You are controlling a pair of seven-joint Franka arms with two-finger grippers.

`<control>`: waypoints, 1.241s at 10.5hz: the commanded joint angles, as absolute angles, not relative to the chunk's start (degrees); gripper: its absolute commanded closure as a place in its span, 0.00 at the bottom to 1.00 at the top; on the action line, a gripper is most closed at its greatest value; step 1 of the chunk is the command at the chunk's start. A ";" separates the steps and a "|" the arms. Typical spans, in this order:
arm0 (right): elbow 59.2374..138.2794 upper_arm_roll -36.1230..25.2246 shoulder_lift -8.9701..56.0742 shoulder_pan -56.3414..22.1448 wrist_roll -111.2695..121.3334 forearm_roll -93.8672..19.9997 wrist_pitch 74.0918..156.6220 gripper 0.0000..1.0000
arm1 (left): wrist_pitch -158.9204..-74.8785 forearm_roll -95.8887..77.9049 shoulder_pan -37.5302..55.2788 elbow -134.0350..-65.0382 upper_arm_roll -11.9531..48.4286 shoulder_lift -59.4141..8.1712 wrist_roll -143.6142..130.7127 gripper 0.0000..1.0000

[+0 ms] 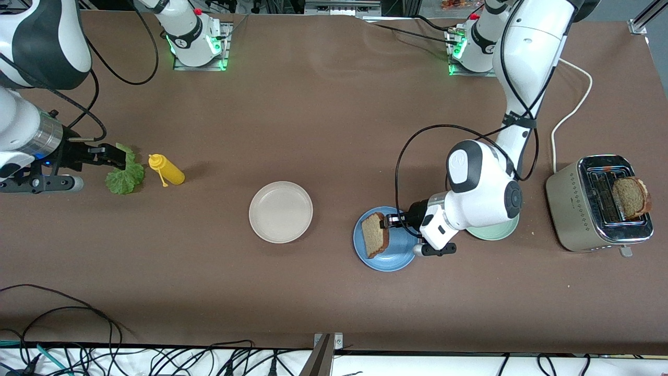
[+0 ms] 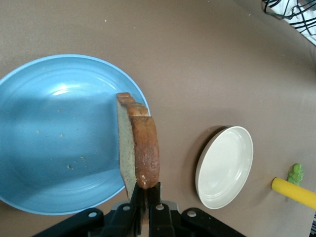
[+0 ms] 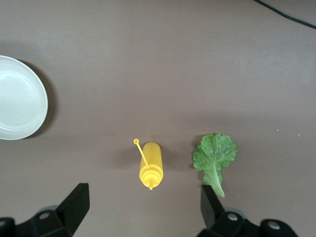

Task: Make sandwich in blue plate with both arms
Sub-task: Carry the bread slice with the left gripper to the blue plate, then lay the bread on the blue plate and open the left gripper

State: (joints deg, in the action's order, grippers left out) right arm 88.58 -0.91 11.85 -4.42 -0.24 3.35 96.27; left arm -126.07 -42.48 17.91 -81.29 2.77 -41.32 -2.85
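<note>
Blue plate (image 1: 389, 258) under left gripper (image 1: 387, 221) pinching bread slice (image 1: 374, 234); right gripper (image 1: 116, 158) spread wide over lettuce (image 1: 125, 177)

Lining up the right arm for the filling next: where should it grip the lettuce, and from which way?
Probably from straight above. The lettuce lies flat on the table beside the yellow bottle, toward the right arm's end. Its narrow pale stem end looks firmest to pinch; the ruffled blade would likely crumple. The right gripper hangs open above both, so shift it over the stem, clear of the bottle.
</note>
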 commanded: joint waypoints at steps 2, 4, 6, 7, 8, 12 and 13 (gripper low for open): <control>87.45 -0.53 12.30 -4.04 -0.88 2.81 95.89 0.00 | -127.26 -44.56 18.72 -79.37 0.44 -44.56 3.77 1.00; 87.45 -0.53 12.30 -4.04 -0.88 2.81 95.89 0.00 | -129.01 -44.47 18.72 -79.54 0.27 -45.61 5.87 0.65; 87.45 -0.53 12.30 -4.04 -0.88 2.81 95.89 0.00 | -130.08 -44.56 18.72 -80.07 -1.48 -46.32 10.26 0.00; 87.45 -0.53 12.30 -4.04 -0.88 2.81 95.80 0.00 | -130.08 -44.47 18.63 -80.33 -2.10 -46.41 12.28 0.00; 87.45 -0.53 12.30 -4.04 -0.97 2.73 95.89 0.00 | -130.08 -44.47 18.63 -80.42 -2.72 -46.41 13.09 0.00; 87.45 -0.53 12.30 -4.04 -0.88 2.81 95.89 0.00 | -129.99 -43.86 18.81 -82.43 -6.66 -46.23 13.27 0.00; 87.45 -0.53 12.30 -4.04 -0.79 2.81 95.80 0.00 | -129.90 -43.77 18.63 -83.22 -7.11 -46.14 13.36 0.00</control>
